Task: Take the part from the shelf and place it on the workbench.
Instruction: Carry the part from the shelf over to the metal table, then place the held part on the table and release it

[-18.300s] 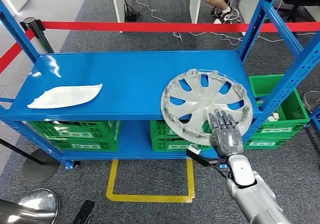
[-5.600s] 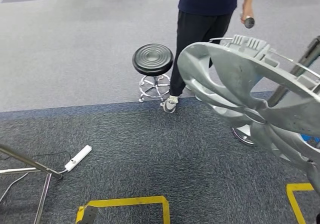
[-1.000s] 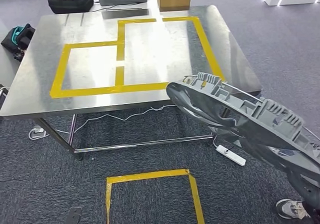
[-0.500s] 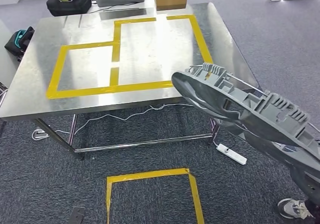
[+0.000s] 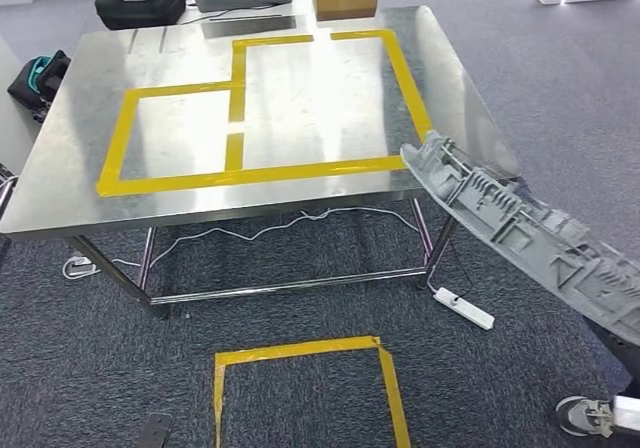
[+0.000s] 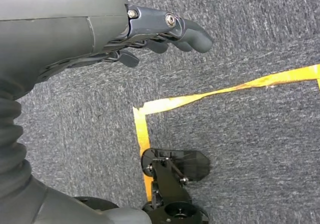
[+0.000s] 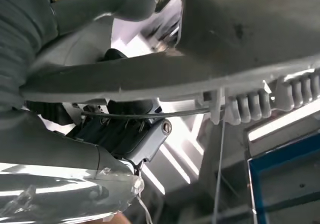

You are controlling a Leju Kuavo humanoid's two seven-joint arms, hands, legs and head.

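One part (image 5: 528,233), gripped from under its rim by right hand (image 7: 124,134), up in air, tilted, front edge just over near right corner of workbench (image 5: 75,188). Left hand (image 6: 162,29) hanging, holding nothing, fingers loosely curled. Needs carrying forward and left.

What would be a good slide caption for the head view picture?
Grey hubcap carried edge-on beside the right end of a steel workbench marked with yellow tape squares.

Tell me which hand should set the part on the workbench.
Right. The right hand already holds the part, whose edge reaches the workbench corner; the left hand hangs empty over the carpet.
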